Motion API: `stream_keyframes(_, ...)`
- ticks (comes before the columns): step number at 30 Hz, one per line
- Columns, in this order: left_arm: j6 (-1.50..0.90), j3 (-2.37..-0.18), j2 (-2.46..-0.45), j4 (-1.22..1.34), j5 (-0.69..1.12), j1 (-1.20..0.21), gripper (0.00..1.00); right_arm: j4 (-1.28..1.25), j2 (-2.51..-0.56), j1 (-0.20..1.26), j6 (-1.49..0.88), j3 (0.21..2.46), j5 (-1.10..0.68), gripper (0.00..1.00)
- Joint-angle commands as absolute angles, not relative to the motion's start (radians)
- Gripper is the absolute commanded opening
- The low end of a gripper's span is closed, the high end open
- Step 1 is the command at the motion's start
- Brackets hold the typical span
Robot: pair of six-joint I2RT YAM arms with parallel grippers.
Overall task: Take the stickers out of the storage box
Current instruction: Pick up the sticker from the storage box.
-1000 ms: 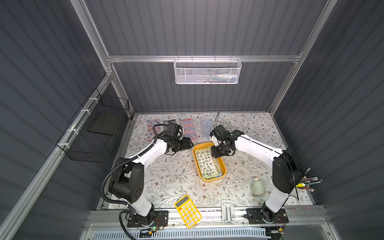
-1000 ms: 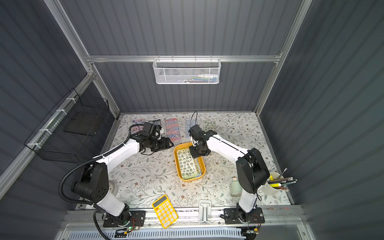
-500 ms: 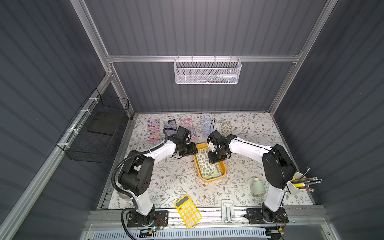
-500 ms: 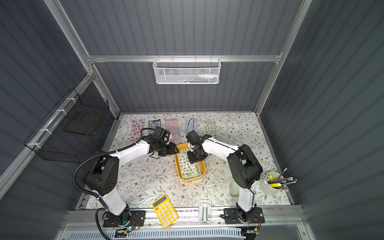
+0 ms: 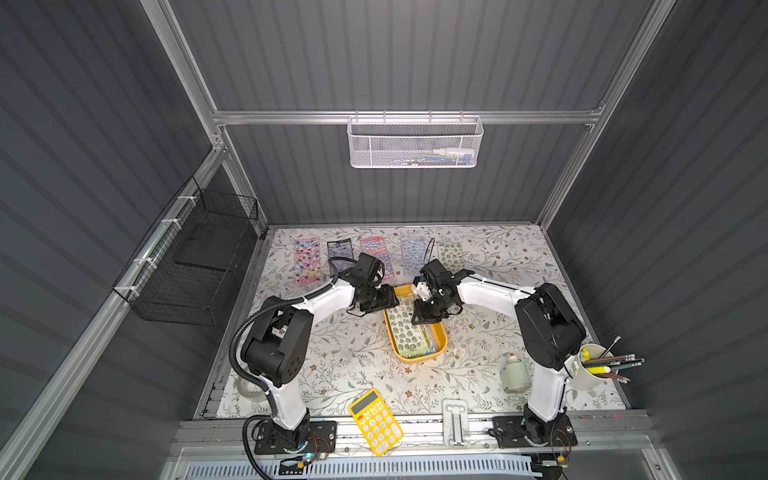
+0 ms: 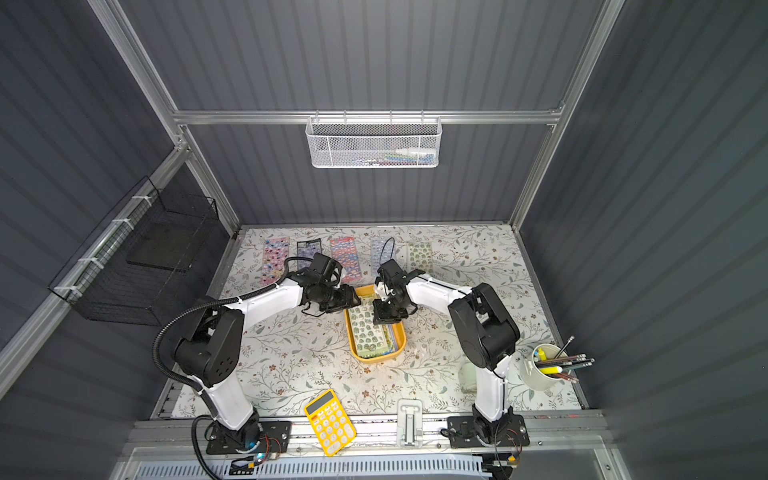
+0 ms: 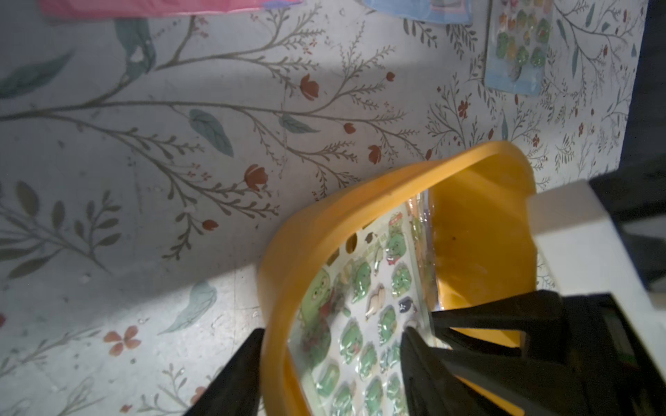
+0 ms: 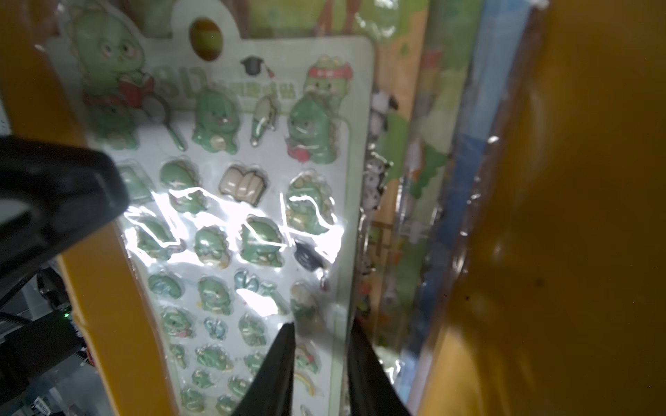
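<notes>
**At the box's far end: both grippers down on the storage box**

In both top views the storage box (image 5: 415, 360) (image 6: 374, 358) sits in the middle of the table (image 5: 332, 353) (image 6: 291, 353). Its long side runs away from the robot. A stack of stickers (image 5: 409, 336) (image 6: 368, 334) lies inside, green sheet on top. Five loose sheets (image 5: 306, 259) (image 6: 274, 257) lie in a row along the table's far edge, out of the box. The left gripper (image 5: 392, 301) (image 6: 353, 302) is at the box's far left corner. The right gripper (image 5: 419, 318) (image 6: 381, 319) points down into the far end, over the stack. A yellow calculator (image 5: 376, 422) (image 6: 330, 422) lies at the front edge, well apart.

Left wrist view: the left gripper (image 7: 333, 333) has its jaws open, straddling the box wall (image 7: 324, 223). One finger is outside against the wall, the other inside over the stickers (image 7: 360, 324).

Right wrist view: the right gripper (image 8: 320, 324) has its jaws narrowly apart, tips down at the top green sheet (image 8: 252, 180) near its long edge. The sheet lies flat. More sheets show beneath it, next to the box wall (image 8: 576, 216).
</notes>
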State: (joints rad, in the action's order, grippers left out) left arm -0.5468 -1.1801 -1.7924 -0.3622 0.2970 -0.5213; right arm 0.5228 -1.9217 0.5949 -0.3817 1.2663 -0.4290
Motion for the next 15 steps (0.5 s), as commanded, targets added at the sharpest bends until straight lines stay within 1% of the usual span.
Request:
stream_keyframes(1, -0.554, -1.215, -1.799, -0.356, 0.352, -0.529, 0.64, 0.449, -1.944, 0.573, -0.429, 1.237, -0.557, 0.19)
stream_keyframes(4, -0.552, -1.221, -1.795, -0.360, 0.356, -0.528, 0.63, 0.422, -1.941, 0.559, -0.445, 1.222, -0.593, 0.15)
stream_keyframes(7, -0.552, -1.223, -1.798, -0.360, 0.360, -0.529, 0.54, 0.395, -1.940, 0.548, -0.464, 1.210, -0.625, 0.16)
stream_keyframes(12, -0.561, -1.228, -1.808, -0.356, 0.367, -0.529, 0.39, 0.347, -1.941, 0.545, -0.493, 1.210, -0.661, 0.22)
stream_keyframes(15, -0.568, -1.227, -1.814, -0.350, 0.368, -0.529, 0.32, 0.311, -1.941, 0.546, -0.529, 1.207, -0.683, 0.23)
